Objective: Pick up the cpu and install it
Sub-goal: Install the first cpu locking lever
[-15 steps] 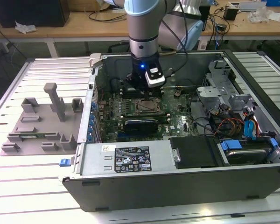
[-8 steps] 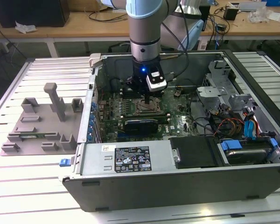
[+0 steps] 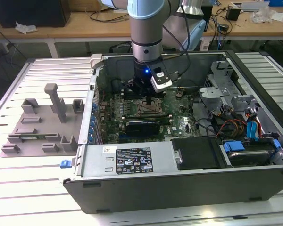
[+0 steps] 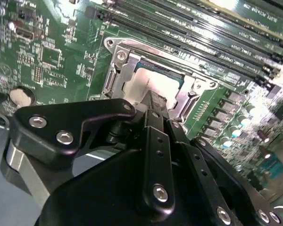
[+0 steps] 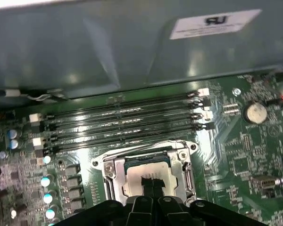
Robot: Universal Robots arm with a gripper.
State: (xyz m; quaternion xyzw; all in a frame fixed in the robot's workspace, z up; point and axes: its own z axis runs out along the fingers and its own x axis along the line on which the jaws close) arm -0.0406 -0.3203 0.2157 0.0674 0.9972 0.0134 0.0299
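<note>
The cpu (image 5: 134, 173), a silver-grey square with a pale rim, lies flat inside the metal-framed socket (image 5: 187, 175) on the green motherboard. In the second wrist view the cpu (image 4: 137, 84) sits in the socket frame (image 4: 119, 66) just beyond the black fingers. My gripper (image 5: 152, 181) stands over the middle of the chip's top, its two fingers pressed together with nothing between them. In the exterior view the gripper (image 3: 147, 100) reaches straight down into the open computer case onto the socket (image 3: 148, 109).
Several memory slots (image 5: 122, 123) run beside the socket, below the grey case wall (image 5: 108, 47). A black card (image 3: 142, 126), a power supply (image 3: 127, 161), drive cage (image 3: 221, 81) and cables (image 3: 236, 125) crowd the case. A grey fixture tray (image 3: 37, 129) lies at the exterior view's left.
</note>
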